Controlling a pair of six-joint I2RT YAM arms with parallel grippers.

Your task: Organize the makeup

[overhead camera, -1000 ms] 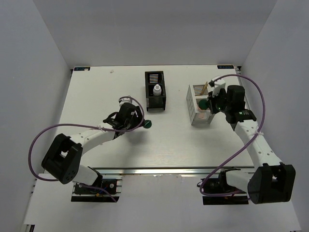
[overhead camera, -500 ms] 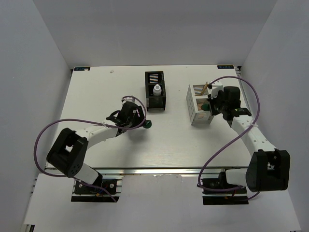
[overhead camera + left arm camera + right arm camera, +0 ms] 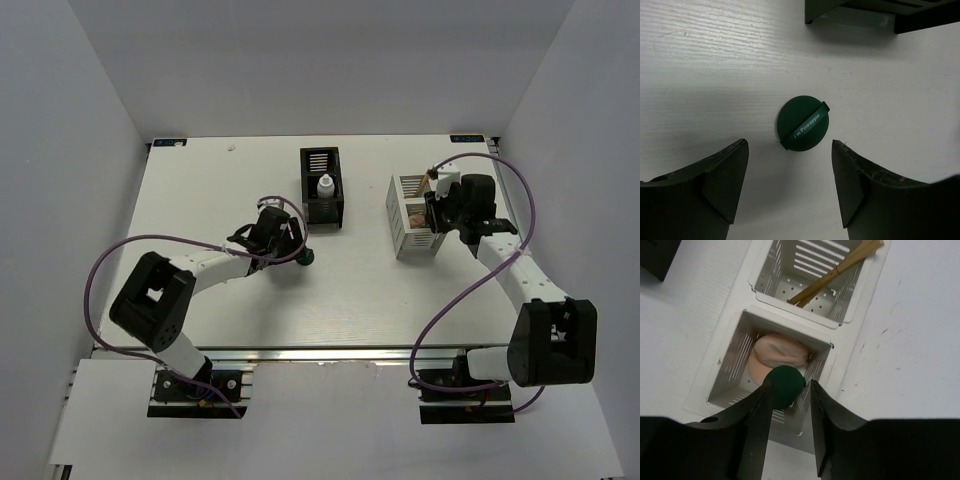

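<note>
Over the white desk (image 3: 360, 290), hovers with left claw (image 3: 789, 146) spread above dark green disc (image 3: 803, 123), 6 o'clock from black organizer (image 3: 322, 212); releases second green disc (image 3: 785, 381) from right claw (image 3: 788, 387) over peach puff (image 3: 779, 350).

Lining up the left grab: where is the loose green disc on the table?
The green disc lies flat, centred just ahead of the open left hand in the left wrist view, with the black organizer just beyond it.
</note>
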